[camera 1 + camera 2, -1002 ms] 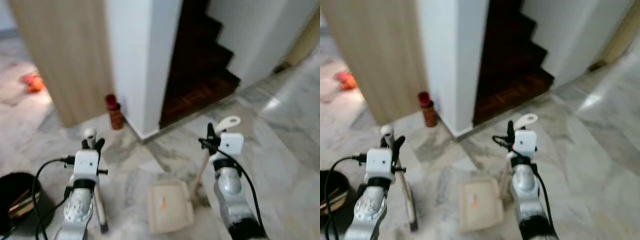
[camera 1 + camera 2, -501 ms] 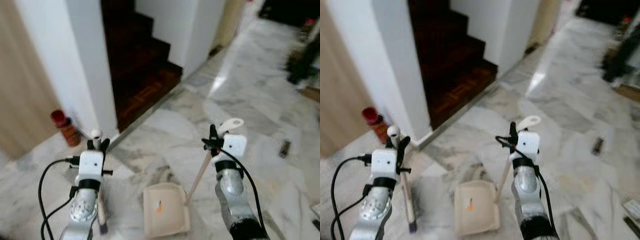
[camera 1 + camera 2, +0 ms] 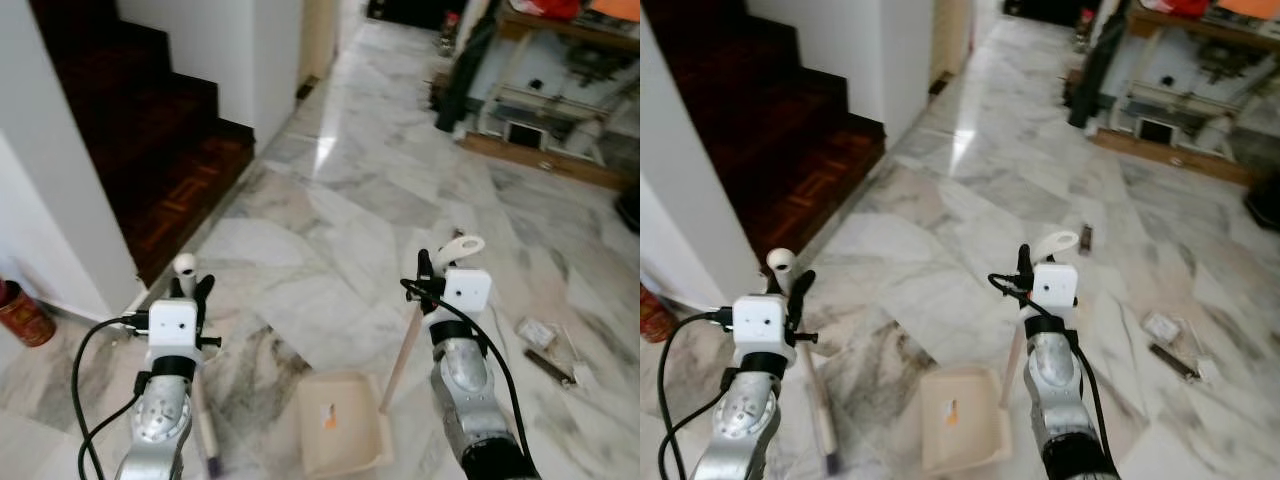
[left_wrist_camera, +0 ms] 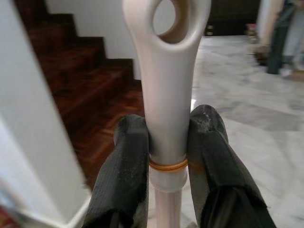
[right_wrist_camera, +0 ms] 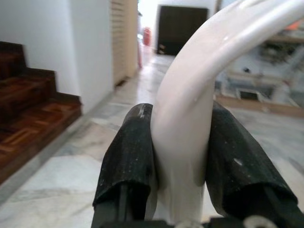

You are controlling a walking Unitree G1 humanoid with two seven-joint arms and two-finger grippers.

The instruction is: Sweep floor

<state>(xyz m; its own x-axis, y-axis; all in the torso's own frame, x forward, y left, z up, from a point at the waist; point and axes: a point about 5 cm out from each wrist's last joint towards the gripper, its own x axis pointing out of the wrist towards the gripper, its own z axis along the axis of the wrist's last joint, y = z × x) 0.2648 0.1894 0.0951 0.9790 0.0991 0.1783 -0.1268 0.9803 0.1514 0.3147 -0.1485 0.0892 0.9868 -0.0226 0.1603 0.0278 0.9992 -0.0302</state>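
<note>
Your view's swung right off the stairs (image 3: 150, 150) since before, left gripper (image 4: 166, 142) still pinching the broom handle (image 4: 166, 85), right gripper (image 5: 176, 156) clamped on the dustpan handle (image 5: 190, 95).

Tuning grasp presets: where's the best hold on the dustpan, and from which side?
Grip the dustpan high on its long handle, just under the looped end, coming in from the robot's side. The handle leans up and toward the robot's right while the pan sits flat on the floor. The right claw already pinches it there, one finger on each side.
</note>
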